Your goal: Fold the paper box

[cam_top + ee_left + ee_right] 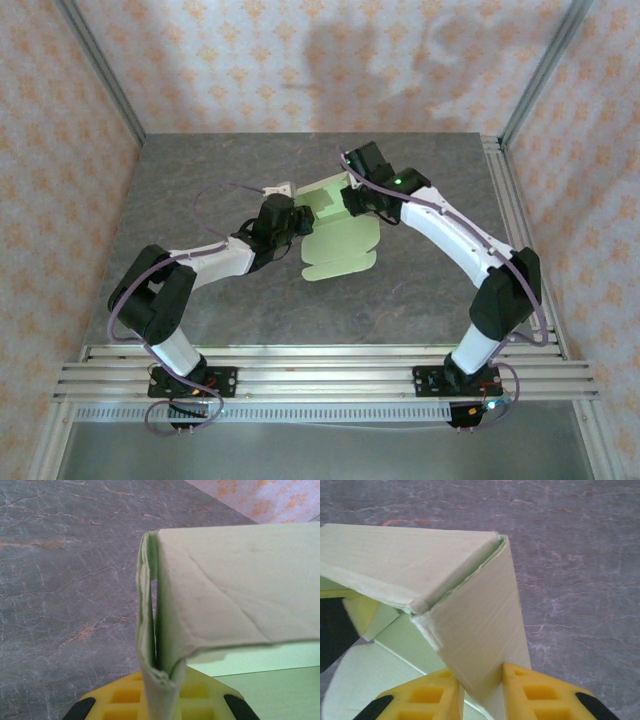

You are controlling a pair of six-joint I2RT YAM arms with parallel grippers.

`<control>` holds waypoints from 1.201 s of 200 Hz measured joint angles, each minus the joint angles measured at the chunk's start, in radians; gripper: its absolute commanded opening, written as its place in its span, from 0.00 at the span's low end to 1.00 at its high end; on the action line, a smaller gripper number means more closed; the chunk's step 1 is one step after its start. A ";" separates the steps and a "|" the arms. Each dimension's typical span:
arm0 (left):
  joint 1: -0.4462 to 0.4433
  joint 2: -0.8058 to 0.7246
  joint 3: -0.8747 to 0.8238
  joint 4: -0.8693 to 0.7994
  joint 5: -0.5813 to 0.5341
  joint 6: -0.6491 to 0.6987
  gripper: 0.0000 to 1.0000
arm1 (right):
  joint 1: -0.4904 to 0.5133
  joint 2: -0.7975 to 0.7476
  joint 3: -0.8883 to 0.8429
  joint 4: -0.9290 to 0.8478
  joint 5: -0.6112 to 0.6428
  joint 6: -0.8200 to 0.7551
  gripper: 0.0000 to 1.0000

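Observation:
The paper box [341,250] is a pale yellow-green card sheet lying partly flat mid-table, its far part raised between the two arms. My left gripper [298,222] comes in from the left. In the left wrist view the left gripper [160,692] is shut on a doubled, folded edge of the paper box [225,590], which stands upright from its yellow fingers [120,697]. My right gripper [352,200] reaches in from the right. In the right wrist view the right gripper [482,692] has its yellow fingers [540,690] on both sides of a raised wall of the paper box [470,620].
The grey marbled table [200,170] lies bare around the box. A small white camera mount sits just behind the left gripper. Aluminium rails run along the right edge [496,190] and the near edge [320,368]. Patterned walls enclose the table.

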 measured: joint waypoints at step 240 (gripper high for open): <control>0.005 0.008 0.019 0.004 0.008 -0.003 0.00 | 0.137 0.154 0.072 0.030 0.575 -0.032 0.20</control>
